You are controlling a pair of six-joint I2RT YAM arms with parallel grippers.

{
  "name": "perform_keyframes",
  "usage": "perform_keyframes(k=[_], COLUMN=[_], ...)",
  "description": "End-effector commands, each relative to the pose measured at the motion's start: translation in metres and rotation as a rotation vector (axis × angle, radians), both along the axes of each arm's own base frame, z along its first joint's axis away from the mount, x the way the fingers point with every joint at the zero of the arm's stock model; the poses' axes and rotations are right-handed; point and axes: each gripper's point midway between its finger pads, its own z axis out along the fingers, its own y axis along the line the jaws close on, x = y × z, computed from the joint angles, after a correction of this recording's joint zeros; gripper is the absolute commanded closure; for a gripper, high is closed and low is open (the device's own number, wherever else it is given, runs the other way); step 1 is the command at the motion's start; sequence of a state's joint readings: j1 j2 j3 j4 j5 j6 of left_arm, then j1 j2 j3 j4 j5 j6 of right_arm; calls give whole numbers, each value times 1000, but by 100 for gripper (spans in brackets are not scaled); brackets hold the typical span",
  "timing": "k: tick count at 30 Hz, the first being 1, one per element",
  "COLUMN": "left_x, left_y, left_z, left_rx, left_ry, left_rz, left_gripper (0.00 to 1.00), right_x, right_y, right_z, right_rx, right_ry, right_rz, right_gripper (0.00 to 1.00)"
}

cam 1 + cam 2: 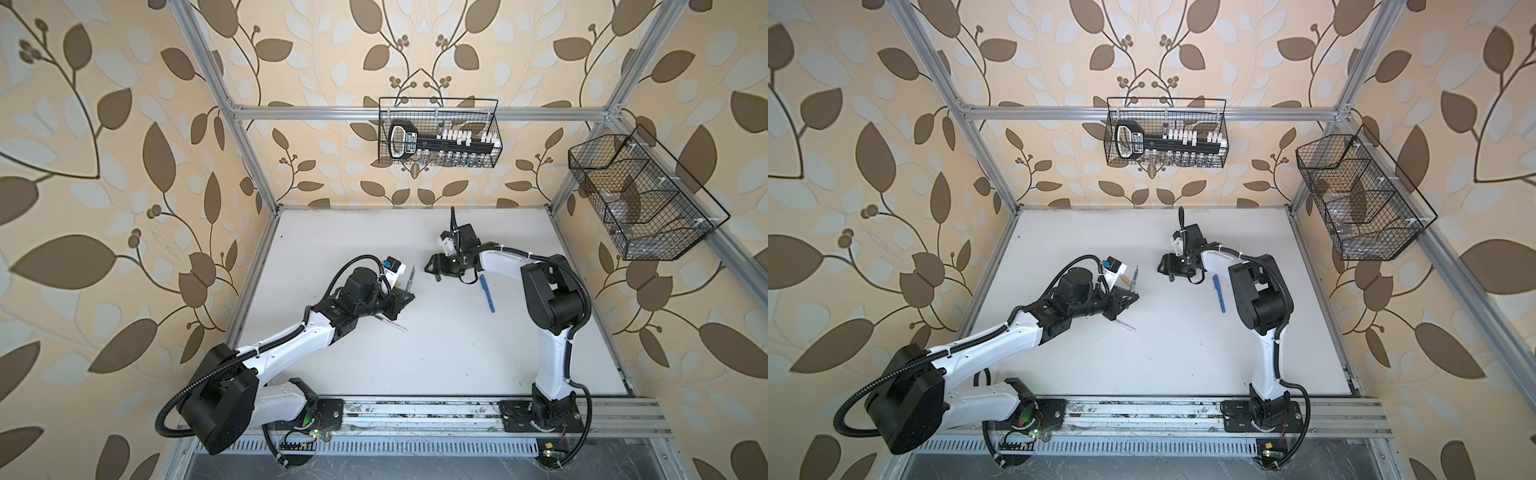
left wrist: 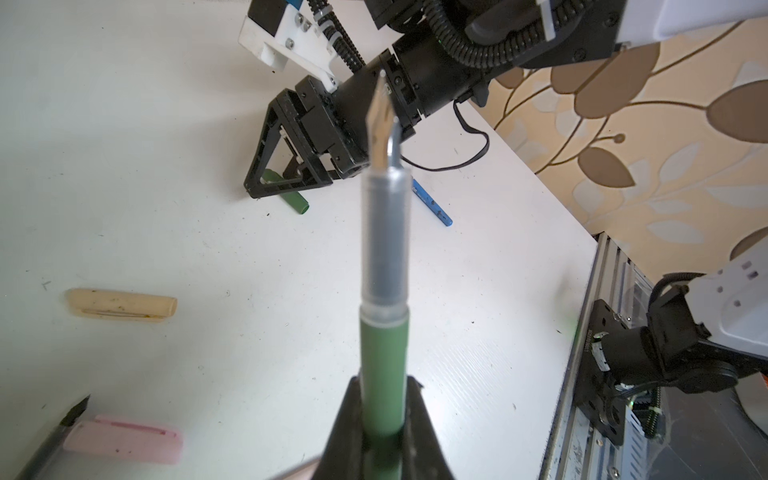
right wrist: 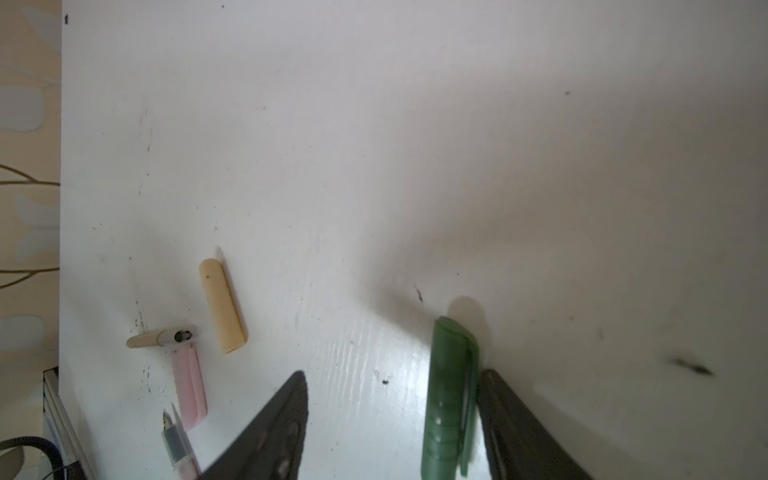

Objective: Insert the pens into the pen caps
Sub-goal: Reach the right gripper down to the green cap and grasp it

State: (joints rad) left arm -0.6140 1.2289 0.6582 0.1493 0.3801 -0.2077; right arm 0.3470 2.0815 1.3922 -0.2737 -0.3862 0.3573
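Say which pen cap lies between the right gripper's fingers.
The dark green tube cap: it alone lies inside the open right gripper; the tan cap and pale pink cap lie apart.

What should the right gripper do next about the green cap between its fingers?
Probably close the right gripper on the green cap: the jaws stand open astride it as it lies on the table. The left gripper is shut on the green pen, nib pointing out, so a held cap looks like the missing piece.
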Motion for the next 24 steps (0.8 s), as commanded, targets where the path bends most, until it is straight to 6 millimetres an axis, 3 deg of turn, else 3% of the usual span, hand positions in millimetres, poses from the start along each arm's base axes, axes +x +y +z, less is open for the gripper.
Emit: perform_keyframes(k=[1, 3, 9, 16, 24], left_x=[6, 6, 5, 5, 4], left_y=[-1, 0, -1, -1, 0], left_z=[8, 8, 10, 10, 11], left_rx=[2, 3, -2, -8, -6], left_ry=[-42, -43, -45, -43, -49], left_rz=[2, 2, -3, -6, -4], left_gripper=[99, 99, 99, 99, 99], right_x=[-7, -8, -5, -14, -15], right_y=[15, 8, -26, -19, -11], right_z=[-7, -11, -8, -16, -28], right_rx=[-4, -51, -408, -574, -604], right_ry=[24, 33, 9, 74, 106], right_rz=[82, 74, 115, 182, 189], right_gripper=[35, 38, 39, 45, 58])
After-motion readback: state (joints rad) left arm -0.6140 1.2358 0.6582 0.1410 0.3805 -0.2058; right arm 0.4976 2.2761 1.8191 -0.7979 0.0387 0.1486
